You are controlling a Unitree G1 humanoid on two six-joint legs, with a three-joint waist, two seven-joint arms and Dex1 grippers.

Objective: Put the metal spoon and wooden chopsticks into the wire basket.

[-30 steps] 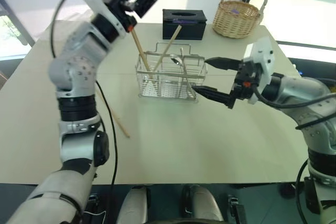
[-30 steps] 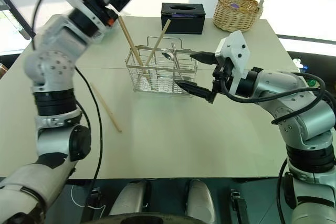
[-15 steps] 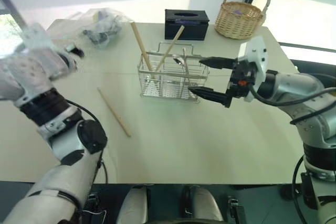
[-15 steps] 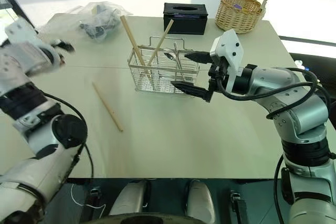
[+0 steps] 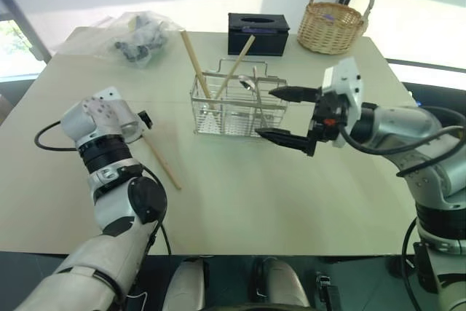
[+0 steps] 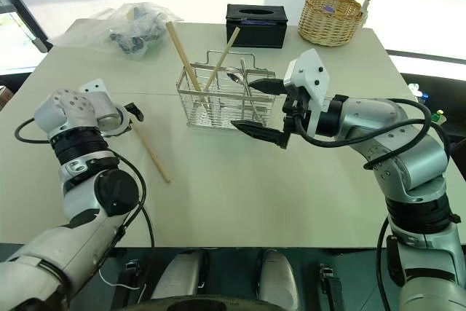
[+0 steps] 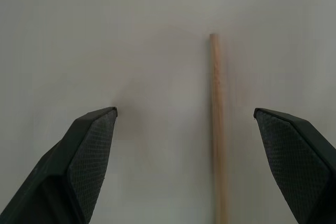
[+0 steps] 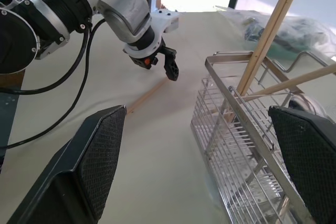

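Chopstick between open left claw fingers

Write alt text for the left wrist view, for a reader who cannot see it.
A single wooden chopstick lies on the pale table, running lengthwise between the two black fingers of the open left gripper, nearer one finger than the other. Neither finger touches it.
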